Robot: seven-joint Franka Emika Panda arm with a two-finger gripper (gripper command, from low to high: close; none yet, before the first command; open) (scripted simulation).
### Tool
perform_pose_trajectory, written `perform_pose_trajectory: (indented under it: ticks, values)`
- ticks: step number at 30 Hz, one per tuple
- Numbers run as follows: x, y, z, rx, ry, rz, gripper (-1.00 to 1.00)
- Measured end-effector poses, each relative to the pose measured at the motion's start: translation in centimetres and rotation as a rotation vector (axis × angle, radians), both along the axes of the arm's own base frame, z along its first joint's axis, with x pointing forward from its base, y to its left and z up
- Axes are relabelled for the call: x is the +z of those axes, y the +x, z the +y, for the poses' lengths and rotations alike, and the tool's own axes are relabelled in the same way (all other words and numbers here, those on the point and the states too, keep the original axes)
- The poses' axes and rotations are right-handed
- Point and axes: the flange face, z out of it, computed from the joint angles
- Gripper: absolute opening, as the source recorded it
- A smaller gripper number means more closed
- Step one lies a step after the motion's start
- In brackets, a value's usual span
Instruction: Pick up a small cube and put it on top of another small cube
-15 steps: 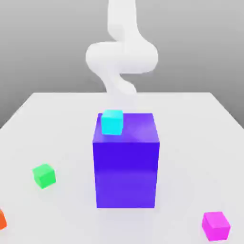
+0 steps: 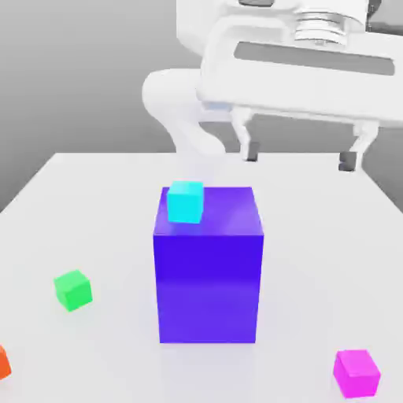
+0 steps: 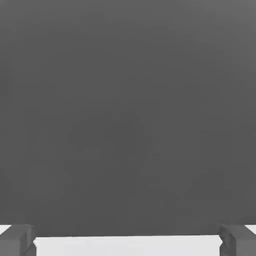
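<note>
1. We see the gripper (image 2: 300,160) up high in the exterior view, toward its right – its two fingers (image 2: 252,150) spread wide apart with nothing between them
2. We find the small magenta cube (image 2: 356,374) on the white table (image 2: 307,291), near the bottom of the exterior view and toward its right, well apart from the gripper
3. We have the big blue-purple block (image 2: 208,287) standing upright in the middle of the table, one flat face toward the camera
4. We spot the cyan cube (image 2: 186,202) on top of that block, over by the exterior view's left side of it
5. We notice the green cube (image 2: 73,290) on the table, off to the exterior view's left of the block – turned at an angle
6. We catch part of an orange cube (image 2: 4,363) at the exterior view's left edge, cut off by the frame
</note>
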Motion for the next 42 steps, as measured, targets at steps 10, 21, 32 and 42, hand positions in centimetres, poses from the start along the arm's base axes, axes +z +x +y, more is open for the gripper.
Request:
perform_pose_trajectory:
  ticks: [10, 21, 32, 42]
  values:
    - [-16.9, -1.0, 7.3, 0.047, 0.037, 0.238, 0.0]
    - [-30.8, -4.0, 11.2, 0.069, 0.091, 0.363, -1.0]
    - [-24.9, -3.7, 9.4, 0.05, 0.085, 0.362, -1.0]
    - [-22.4, -6.1, -15.7, -0.252, 0.076, 0.372, -1.0]
